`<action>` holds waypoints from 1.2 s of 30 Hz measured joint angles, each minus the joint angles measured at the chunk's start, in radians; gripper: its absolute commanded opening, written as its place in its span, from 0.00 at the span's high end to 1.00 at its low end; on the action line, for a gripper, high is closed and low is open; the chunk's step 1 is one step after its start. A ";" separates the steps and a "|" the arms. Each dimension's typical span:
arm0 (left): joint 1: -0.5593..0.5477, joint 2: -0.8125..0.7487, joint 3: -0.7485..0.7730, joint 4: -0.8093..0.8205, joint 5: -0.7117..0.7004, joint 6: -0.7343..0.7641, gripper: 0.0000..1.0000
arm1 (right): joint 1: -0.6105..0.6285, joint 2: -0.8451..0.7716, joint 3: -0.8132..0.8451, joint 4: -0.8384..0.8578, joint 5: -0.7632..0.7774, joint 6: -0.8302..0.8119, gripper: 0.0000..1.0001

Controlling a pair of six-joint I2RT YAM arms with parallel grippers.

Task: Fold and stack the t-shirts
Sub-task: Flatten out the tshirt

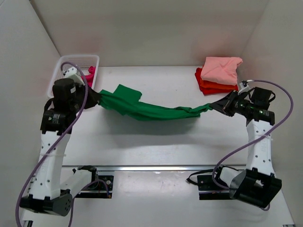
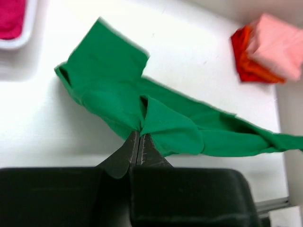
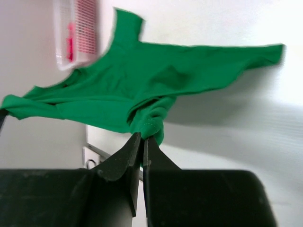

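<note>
White tabletop (image 1: 156, 146) boxed by pale walls, with a bright green cloth t-shirt (image 1: 147, 109) strung between two grippers.

At the near corner of the white plastic lattice basket (image 1: 78, 59), the left gripper (image 1: 98, 98) has its black fingers pressed together on a bunched fold of the green shirt. The right gripper (image 1: 214, 105), well apart from the basket across the table, pinches the shirt's other end the same way, its jaws closed on a small wad of cloth. Between them the shirt hangs as a sagging band over its own shadow, with a flap spreading out at the end nearer the basket. A magenta t-shirt (image 1: 90, 73) lies crumpled inside the basket. In the back corner opposite the basket, a folded salmon pink t-shirt (image 1: 220, 69) sits on top of a folded orange-red t-shirt (image 1: 215, 87).
</note>
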 measured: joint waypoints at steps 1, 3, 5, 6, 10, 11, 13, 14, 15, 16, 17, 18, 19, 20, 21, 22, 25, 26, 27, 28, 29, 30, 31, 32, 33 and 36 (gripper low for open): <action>0.000 -0.025 0.009 0.005 -0.006 -0.011 1.00 | -0.003 -0.027 -0.009 0.019 -0.019 0.020 0.99; -0.008 -0.064 0.057 0.008 -0.024 -0.027 1.00 | 0.003 -0.078 -0.010 0.064 -0.061 0.045 1.00; -0.024 -0.104 0.119 0.039 -0.048 -0.042 1.00 | 0.031 -0.109 0.020 0.080 -0.086 0.047 1.00; -0.040 -0.129 0.151 0.062 -0.060 -0.051 1.00 | 0.045 -0.111 0.048 0.079 -0.090 0.044 1.00; -0.111 -0.182 0.263 0.124 -0.081 -0.082 1.00 | 0.111 -0.106 0.216 0.082 -0.051 0.025 1.00; -0.124 -0.188 0.284 0.143 -0.082 -0.093 1.00 | 0.121 -0.120 0.241 0.114 -0.029 0.034 1.00; -0.129 -0.192 0.302 0.171 -0.079 -0.115 1.00 | 0.121 -0.157 0.261 0.160 0.005 0.056 1.00; -0.125 -0.190 0.298 0.177 -0.072 -0.125 1.00 | 0.121 -0.171 0.274 0.166 0.019 0.066 1.00; -0.112 -0.187 0.283 0.185 -0.052 -0.138 1.00 | 0.121 -0.176 0.289 0.172 0.029 0.072 1.00; -0.098 -0.183 0.266 0.189 -0.031 -0.150 1.00 | 0.123 -0.183 0.299 0.177 0.035 0.074 1.00; -0.085 -0.179 0.241 0.195 -0.012 -0.162 1.00 | 0.129 -0.194 0.312 0.176 0.047 0.074 1.00; -0.078 -0.175 0.215 0.201 0.003 -0.174 1.00 | 0.140 -0.204 0.335 0.164 0.066 0.068 1.00; -0.076 -0.172 0.193 0.204 0.009 -0.184 1.00 | 0.154 -0.210 0.361 0.156 0.085 0.064 1.00; -0.079 -0.166 0.180 0.203 0.008 -0.193 1.00 | 0.177 -0.208 0.397 0.144 0.117 0.053 1.00; -0.087 -0.157 0.179 0.195 0.002 -0.198 1.00 | 0.202 -0.205 0.436 0.128 0.152 0.047 1.00; -0.099 -0.149 0.187 0.183 -0.005 -0.201 1.00 | 0.224 -0.204 0.470 0.121 0.180 0.043 1.00; -0.134 -0.097 0.277 0.141 -0.021 -0.195 1.00 | 0.266 -0.209 0.518 0.129 0.260 0.046 1.00; -0.130 -0.079 0.296 0.144 -0.015 -0.192 1.00 | 0.260 -0.217 0.517 0.129 0.264 0.053 1.00; -0.116 -0.067 0.301 0.155 0.009 -0.190 1.00 | 0.235 -0.219 0.506 0.143 0.246 0.070 1.00; -0.076 -0.055 0.290 0.174 0.050 -0.190 1.00 | 0.200 -0.216 0.479 0.173 0.224 0.086 1.00; -0.026 -0.039 0.261 0.196 0.093 -0.193 1.00 | 0.166 -0.200 0.435 0.205 0.187 0.118 1.00; 0.014 -0.020 0.221 0.224 0.137 -0.199 1.00 | 0.135 -0.179 0.383 0.255 0.141 0.155 1.00; 0.043 0.011 0.177 0.248 0.169 -0.202 1.00 | 0.107 -0.137 0.312 0.317 0.085 0.211 1.00; 0.061 0.060 0.151 0.254 0.191 -0.203 1.00 | 0.103 -0.083 0.259 0.362 0.049 0.255 1.00; 0.066 0.126 0.144 0.253 0.202 -0.199 1.00 | 0.102 -0.011 0.223 0.390 0.024 0.295 1.00; 0.068 0.392 0.215 0.240 0.218 -0.168 1.00 | 0.123 0.261 0.235 0.431 -0.025 0.385 1.00</action>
